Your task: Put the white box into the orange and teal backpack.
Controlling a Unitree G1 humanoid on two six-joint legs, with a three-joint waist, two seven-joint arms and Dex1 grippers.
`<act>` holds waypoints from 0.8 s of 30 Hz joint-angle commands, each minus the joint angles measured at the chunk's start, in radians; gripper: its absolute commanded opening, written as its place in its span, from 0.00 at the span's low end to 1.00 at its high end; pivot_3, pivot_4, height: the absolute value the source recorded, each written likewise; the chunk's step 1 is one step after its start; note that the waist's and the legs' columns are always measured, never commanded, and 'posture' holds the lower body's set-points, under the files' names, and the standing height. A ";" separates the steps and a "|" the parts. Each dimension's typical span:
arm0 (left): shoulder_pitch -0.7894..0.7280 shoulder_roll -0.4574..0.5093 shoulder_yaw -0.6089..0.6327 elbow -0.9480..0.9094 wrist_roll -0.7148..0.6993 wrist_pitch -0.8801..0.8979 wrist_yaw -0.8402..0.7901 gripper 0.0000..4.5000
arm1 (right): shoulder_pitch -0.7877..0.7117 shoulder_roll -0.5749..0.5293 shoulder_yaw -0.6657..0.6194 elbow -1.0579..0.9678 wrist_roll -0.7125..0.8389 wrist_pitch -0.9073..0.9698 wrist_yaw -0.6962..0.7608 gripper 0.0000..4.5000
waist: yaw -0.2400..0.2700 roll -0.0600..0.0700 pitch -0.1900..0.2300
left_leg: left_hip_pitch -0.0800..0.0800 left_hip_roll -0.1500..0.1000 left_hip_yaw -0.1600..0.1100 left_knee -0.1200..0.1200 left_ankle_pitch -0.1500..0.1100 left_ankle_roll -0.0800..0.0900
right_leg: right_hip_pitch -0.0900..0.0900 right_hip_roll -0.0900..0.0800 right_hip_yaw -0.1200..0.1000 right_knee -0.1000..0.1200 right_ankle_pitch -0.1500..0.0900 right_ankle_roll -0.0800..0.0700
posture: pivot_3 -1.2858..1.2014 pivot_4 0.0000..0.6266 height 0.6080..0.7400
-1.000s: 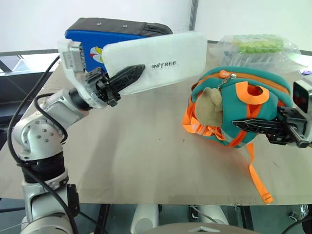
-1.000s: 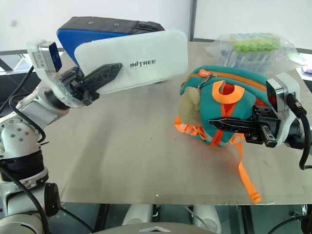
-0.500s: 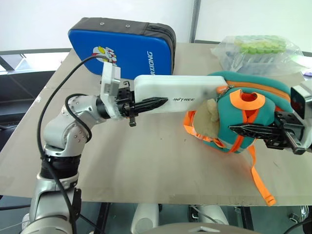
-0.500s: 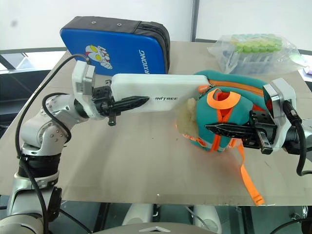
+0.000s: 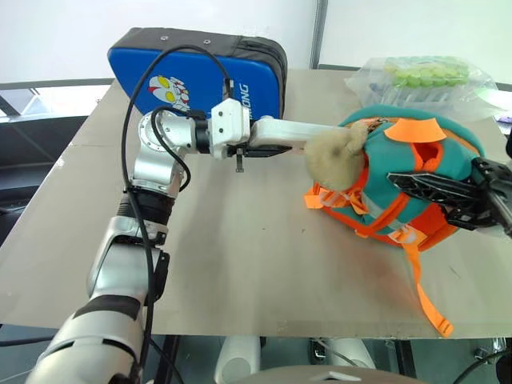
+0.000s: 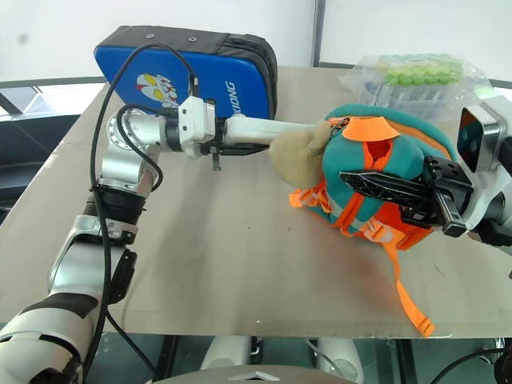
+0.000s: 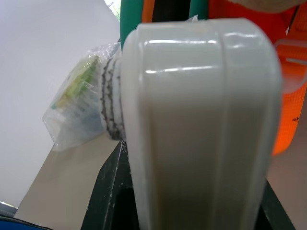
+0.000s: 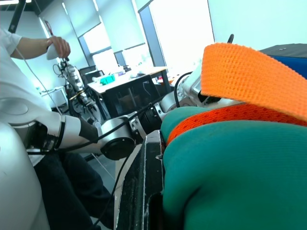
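Head views: left gripper (image 5: 254, 150) was clamped on the near end of the white box (image 5: 294, 132), held edge-on and level above the table (image 5: 240, 264), far end tucked behind the plush charm (image 5: 334, 155) at the mouth of the orange and teal backpack (image 5: 400, 188). Right gripper (image 6: 376, 189) was pinched shut on the backpack's front fabric, propping it up.

Left wrist view: box (image 7: 201, 129) ran straight out between the fingers toward orange and teal fabric.

Right wrist view: teal fabric and an orange strap (image 8: 249, 76) sat against the fingers.

Box looked rigid, light and smooth, so probably slippery; an end grip suits it. Backpack is soft and floppy and needs holding open.
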 commanded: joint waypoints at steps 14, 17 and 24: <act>-0.105 -0.412 -0.229 -0.045 0.096 0.389 0.012 0.22 | 0.020 0.002 0.061 -0.099 -0.185 -0.093 0.053 0.00 | -0.004 0.001 -0.001 | -0.012 -0.001 -0.006 0.012 -0.001 0.001 | -0.005 0.002 -0.001 0.002 0.000 0.001 | 0.52 0.24 1.00; -0.051 -0.407 -0.236 -0.073 0.116 0.424 0.021 0.54 | 0.091 0.000 0.052 -0.091 -0.292 -0.122 0.045 0.00 | -0.007 0.002 -0.001 | -0.010 -0.001 -0.006 0.012 -0.001 0.002 | -0.005 0.003 0.000 0.003 0.000 0.001 | 0.52 0.24 1.00; 0.082 -0.178 -0.023 -0.372 -0.059 0.777 0.060 0.99 | 0.196 0.009 0.055 -0.074 -0.449 -0.185 0.056 0.00 | -0.030 0.003 -0.001 | -0.007 0.001 -0.006 0.012 -0.001 0.002 | -0.005 0.004 0.002 0.006 0.000 0.001 | 0.52 0.24 1.00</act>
